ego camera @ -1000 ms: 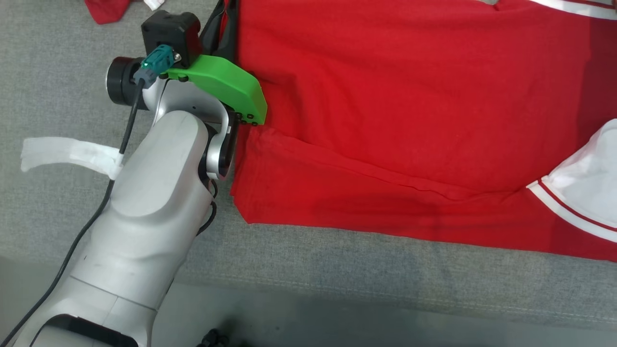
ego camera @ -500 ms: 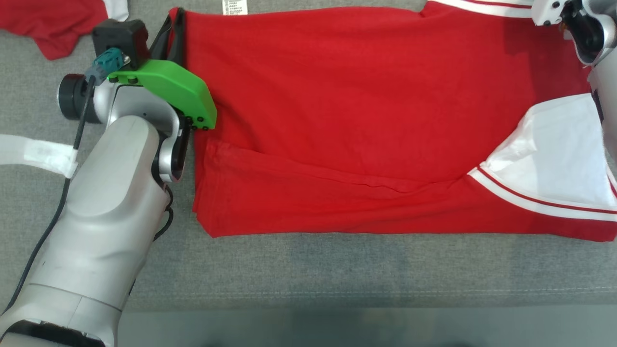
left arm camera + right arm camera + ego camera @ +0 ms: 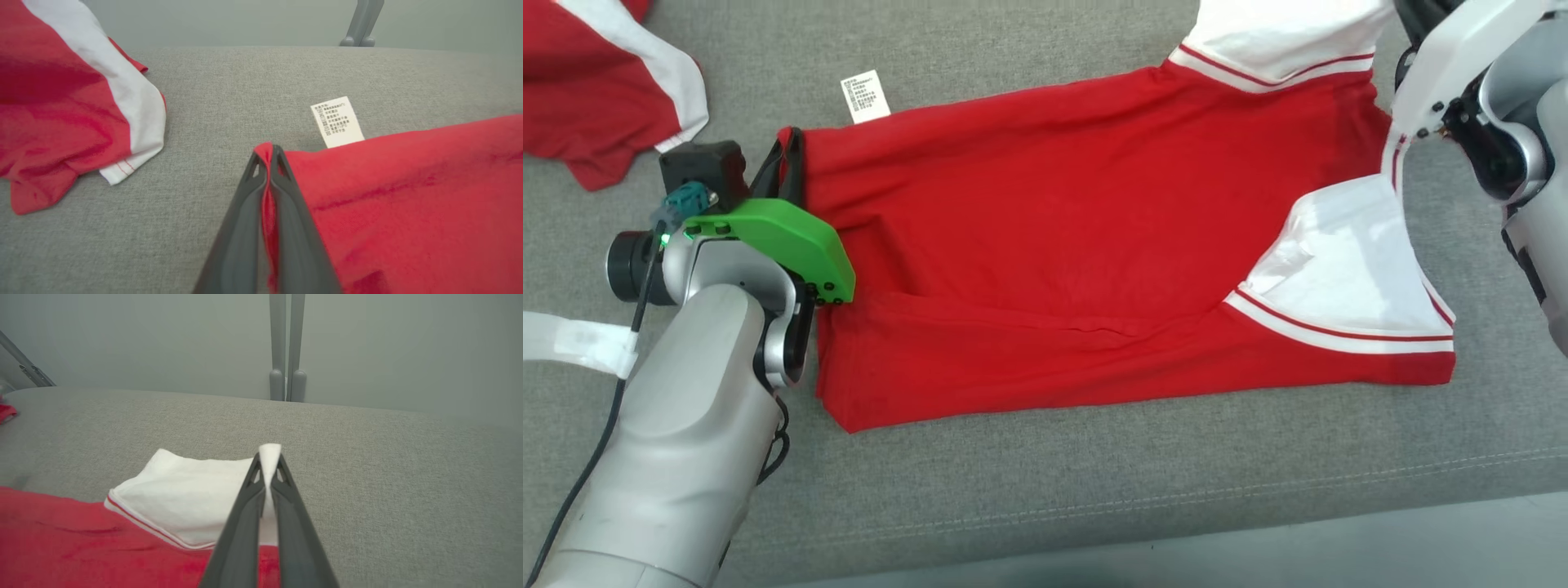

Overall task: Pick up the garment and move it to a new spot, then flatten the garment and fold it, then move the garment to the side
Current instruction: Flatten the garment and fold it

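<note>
Head view shifted, garment (image 3: pixel 1054 269) lengthwise left-right

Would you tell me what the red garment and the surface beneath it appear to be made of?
The red garment seems soft matte knit, probably cotton, given its limp creases; the grey surface seems coarse woven upholstery, matte, with a stitched seam.

The left arm (image 3: pixel 686 433) rises from the lower left of the head view, its pale forearm ending in a wrist with a green cover (image 3: pixel 784 241). The left gripper (image 3: pixel 267 150) has its two dark fingers pressed together on a red edge of the garment (image 3: pixel 1054 245). The right arm (image 3: pixel 1531 131) shows at the upper right, bent at the wrist. The right gripper (image 3: pixel 269 451) is clamped on a white fold of the same garment.
</note>
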Available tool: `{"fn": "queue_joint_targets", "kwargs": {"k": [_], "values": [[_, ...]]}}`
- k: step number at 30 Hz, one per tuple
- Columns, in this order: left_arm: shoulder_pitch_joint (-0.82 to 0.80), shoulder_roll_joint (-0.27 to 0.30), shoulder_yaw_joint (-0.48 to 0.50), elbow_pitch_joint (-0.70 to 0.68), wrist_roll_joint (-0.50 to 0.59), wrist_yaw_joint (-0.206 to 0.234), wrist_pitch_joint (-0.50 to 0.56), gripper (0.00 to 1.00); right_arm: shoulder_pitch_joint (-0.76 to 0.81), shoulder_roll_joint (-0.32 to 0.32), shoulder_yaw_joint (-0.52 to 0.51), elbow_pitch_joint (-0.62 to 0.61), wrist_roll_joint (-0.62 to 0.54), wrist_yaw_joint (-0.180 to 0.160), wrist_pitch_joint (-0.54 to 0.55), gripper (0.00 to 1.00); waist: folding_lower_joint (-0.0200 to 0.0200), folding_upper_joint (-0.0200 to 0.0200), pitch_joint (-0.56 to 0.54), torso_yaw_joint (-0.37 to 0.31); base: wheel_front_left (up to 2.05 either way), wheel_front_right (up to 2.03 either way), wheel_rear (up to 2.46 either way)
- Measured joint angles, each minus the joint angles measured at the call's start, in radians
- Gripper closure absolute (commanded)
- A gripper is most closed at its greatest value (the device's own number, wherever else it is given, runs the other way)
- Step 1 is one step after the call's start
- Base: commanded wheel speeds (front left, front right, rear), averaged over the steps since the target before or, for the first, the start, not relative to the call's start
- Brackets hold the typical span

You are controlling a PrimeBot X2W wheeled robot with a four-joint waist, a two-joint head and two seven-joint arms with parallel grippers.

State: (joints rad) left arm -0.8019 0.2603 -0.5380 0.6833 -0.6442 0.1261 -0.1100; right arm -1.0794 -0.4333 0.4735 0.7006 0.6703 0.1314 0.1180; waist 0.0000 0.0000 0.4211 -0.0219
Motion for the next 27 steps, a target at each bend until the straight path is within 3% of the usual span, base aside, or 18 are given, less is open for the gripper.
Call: {"fn": "queue_joint_targets", "kwargs": {"k": [14, 27], "values": [[0.166, 0.052, 0.006, -0.117, -0.034, -0.007, -0.041, 1.00, 0.321, -0.086, 0.036, -0.269, 0.117, 0.000, -0.096, 1.00, 0.0000, 0.0000, -0.109, -0.069, 0.00, 0.00, 0.00], [0.316, 0.096, 0.033, -0.161, -0.070, 0.007, -0.085, 1.00, 0.555, -0.052, -0.040, -0.356, 0.099, 0.000, -0.156, 1.00, 0.0000, 0.0000, -0.118, -0.107, 0.00, 0.00, 0.00]]}}
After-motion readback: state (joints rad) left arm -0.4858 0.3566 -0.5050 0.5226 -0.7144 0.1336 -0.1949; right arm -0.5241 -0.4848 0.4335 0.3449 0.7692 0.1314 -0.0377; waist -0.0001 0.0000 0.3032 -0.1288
